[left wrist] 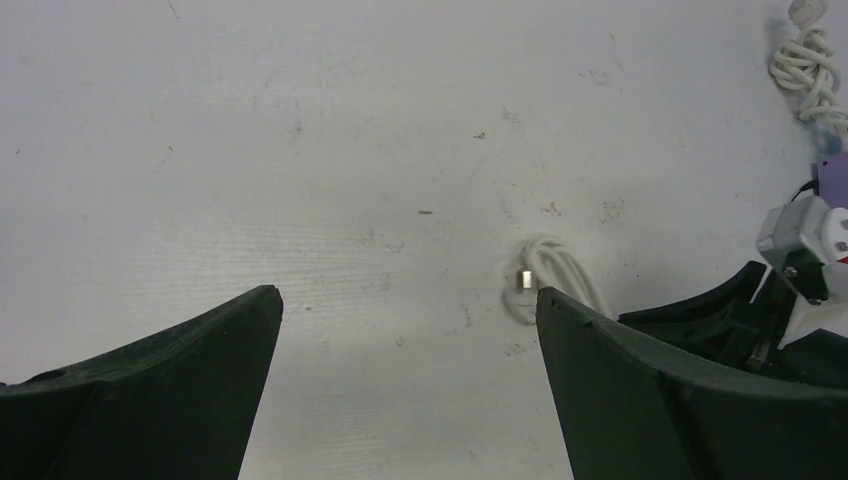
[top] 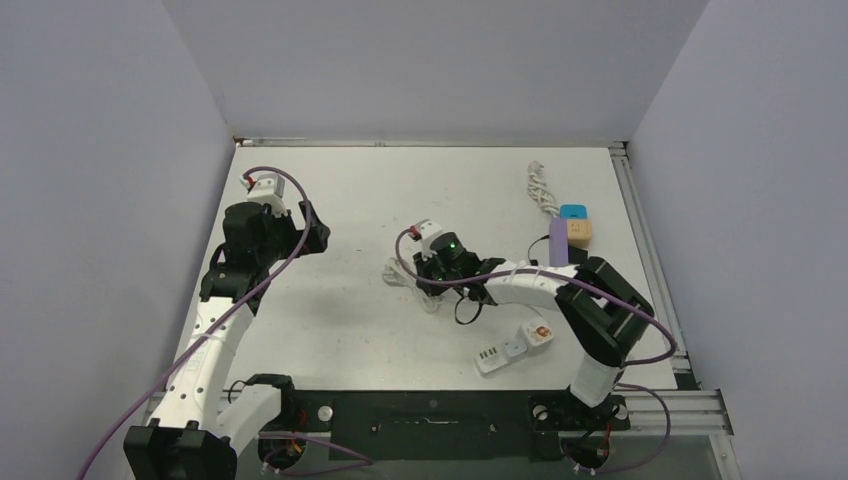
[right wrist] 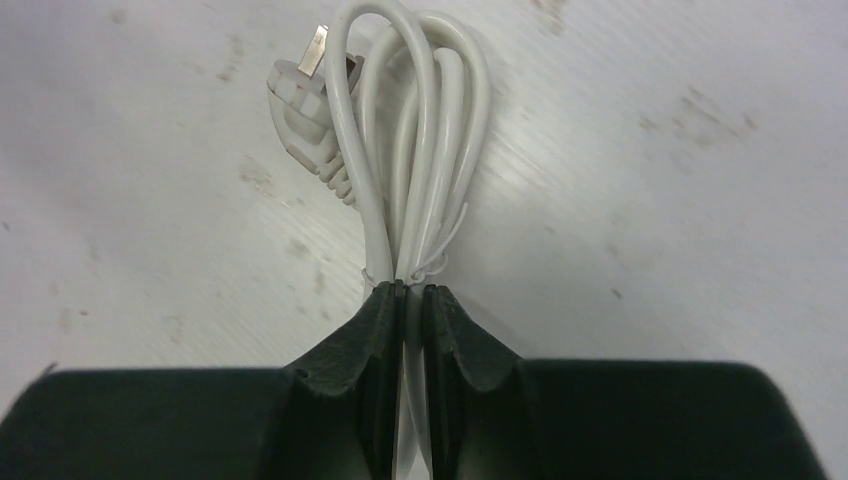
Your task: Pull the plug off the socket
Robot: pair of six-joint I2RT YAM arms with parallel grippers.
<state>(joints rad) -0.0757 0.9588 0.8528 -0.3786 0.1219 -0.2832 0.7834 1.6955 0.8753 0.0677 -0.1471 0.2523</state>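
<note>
My right gripper (right wrist: 413, 290) is shut on a bundled white cable (right wrist: 415, 150) tied with a thin wire. The cable's white plug (right wrist: 300, 85) lies free on the table with its metal prongs bare. In the top view this gripper (top: 422, 284) is at the table's centre, with the cable (top: 398, 274) looped to its left. The white socket strip (top: 503, 351) lies apart from it near the front edge, with a small white adapter (top: 540, 333) beside it. My left gripper (left wrist: 408, 295) is open and empty above bare table at the left (top: 308, 237). It views the cable (left wrist: 556, 268) from afar.
A second coiled white cord (top: 540, 188) lies at the back right. Next to it are a blue block (top: 573, 212), a tan block (top: 580, 232) and a purple block (top: 558, 245). Grey walls enclose the table, and a metal rail (top: 650, 260) runs along its right edge.
</note>
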